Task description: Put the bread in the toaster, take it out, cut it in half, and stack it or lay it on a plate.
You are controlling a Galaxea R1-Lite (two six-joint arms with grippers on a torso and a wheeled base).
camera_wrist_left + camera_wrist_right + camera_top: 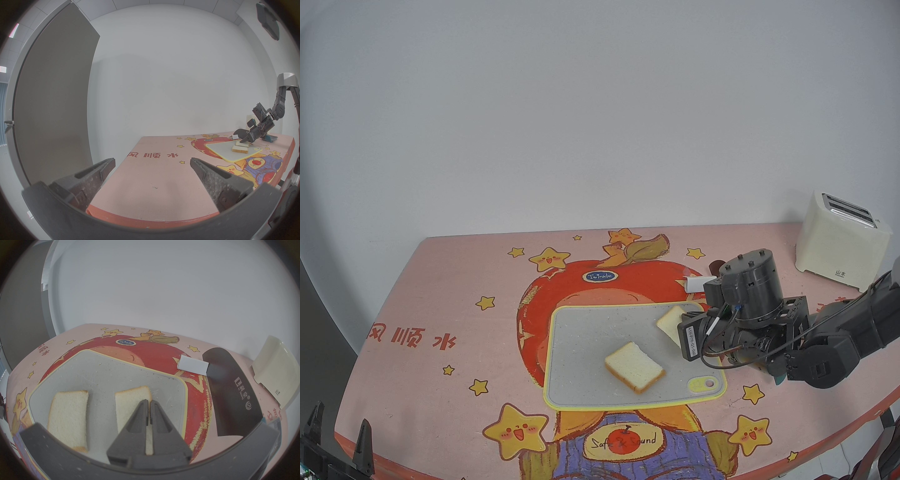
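Observation:
Two halves of white bread lie on the grey cutting board [581, 337]. One bread half [634, 366] sits near the board's middle. The other bread half [672, 321] lies at the board's right edge, partly hidden under my right arm. My right gripper [149, 404] is shut, its tips together just over this half [131, 405]; I cannot tell if they touch it. The cream toaster [841, 240] stands at the table's back right, its slots empty. My left gripper [153, 176] hangs open over the near left table corner, holding nothing.
A black cleaver [232, 393] with a white handle [192, 365] lies flat on the table between the board and the toaster [276, 371]. The pink table [444, 312] with cartoon prints ends at a grey wall behind.

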